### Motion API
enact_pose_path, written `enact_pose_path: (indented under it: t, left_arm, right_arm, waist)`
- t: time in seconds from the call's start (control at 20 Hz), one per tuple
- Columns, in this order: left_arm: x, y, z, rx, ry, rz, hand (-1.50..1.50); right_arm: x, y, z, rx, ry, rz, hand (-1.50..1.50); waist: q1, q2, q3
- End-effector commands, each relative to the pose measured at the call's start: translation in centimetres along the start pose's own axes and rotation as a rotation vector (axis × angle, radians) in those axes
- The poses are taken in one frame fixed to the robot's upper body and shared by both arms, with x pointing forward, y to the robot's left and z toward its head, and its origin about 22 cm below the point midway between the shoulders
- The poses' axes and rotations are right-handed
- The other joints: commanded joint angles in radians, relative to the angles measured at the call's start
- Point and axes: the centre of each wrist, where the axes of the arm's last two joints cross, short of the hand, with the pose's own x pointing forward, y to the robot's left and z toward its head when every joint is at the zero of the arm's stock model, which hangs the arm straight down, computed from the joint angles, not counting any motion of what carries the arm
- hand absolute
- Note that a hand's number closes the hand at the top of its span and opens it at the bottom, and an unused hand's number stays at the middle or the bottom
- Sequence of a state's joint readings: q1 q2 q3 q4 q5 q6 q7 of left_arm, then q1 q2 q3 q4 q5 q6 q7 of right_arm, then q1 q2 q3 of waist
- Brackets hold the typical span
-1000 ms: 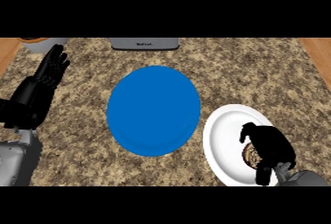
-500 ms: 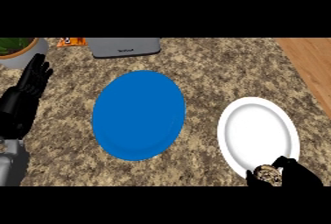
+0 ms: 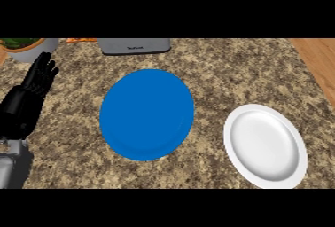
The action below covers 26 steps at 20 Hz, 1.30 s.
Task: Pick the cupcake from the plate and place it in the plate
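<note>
Speckled stone tabletop (image 3: pixel 262 71), wood strip along its right edge. Blue plate (image 3: pixel 147 114) sits mid-tabletop, white plate (image 3: pixel 266 145) near the front right corner (bare, no cupcake showing anywhere). Left robot hand (image 3: pixel 29 99) rests at the left edge, fingers straight, released, holding nothing.

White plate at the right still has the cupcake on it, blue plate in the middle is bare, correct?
No. The head view shows the white plate bare, no cupcake anywhere in sight. The blue plate in the middle is bare, as you said.
</note>
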<state>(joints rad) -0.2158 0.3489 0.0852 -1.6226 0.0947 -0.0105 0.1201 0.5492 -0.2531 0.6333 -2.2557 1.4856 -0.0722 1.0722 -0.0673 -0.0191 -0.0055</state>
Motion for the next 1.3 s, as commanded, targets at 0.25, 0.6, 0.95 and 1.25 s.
enact_pose_path:
  t: [0.25,0.6,0.95,1.25]
  left_arm:
    - [0.4,-0.7,-0.5,-0.038,-0.022,0.016,0.00]
    - [1.1,-1.3,-1.3,-0.066,-0.046,0.014,0.00]
    - [1.9,-2.0,-1.5,-0.129,-0.072,0.025,0.00]
    - [1.8,-3.5,-2.0,-0.101,-0.081,0.028,0.00]
  right_arm:
    - [6.6,-4.1,6.6,-0.196,-0.164,-0.374,1.50]
    - [7.7,-5.8,6.2,-0.184,-0.232,-0.363,1.50]
    - [9.4,-3.8,3.8,-0.156,-0.252,-0.423,1.50]
    - [10.1,-3.2,2.5,-0.106,-0.239,-0.466,1.50]
  waist:
    - [0.050,0.010,0.002]
    - [0.083,0.027,0.002]
    - [0.123,0.042,0.003]
    - [0.132,0.052,0.003]
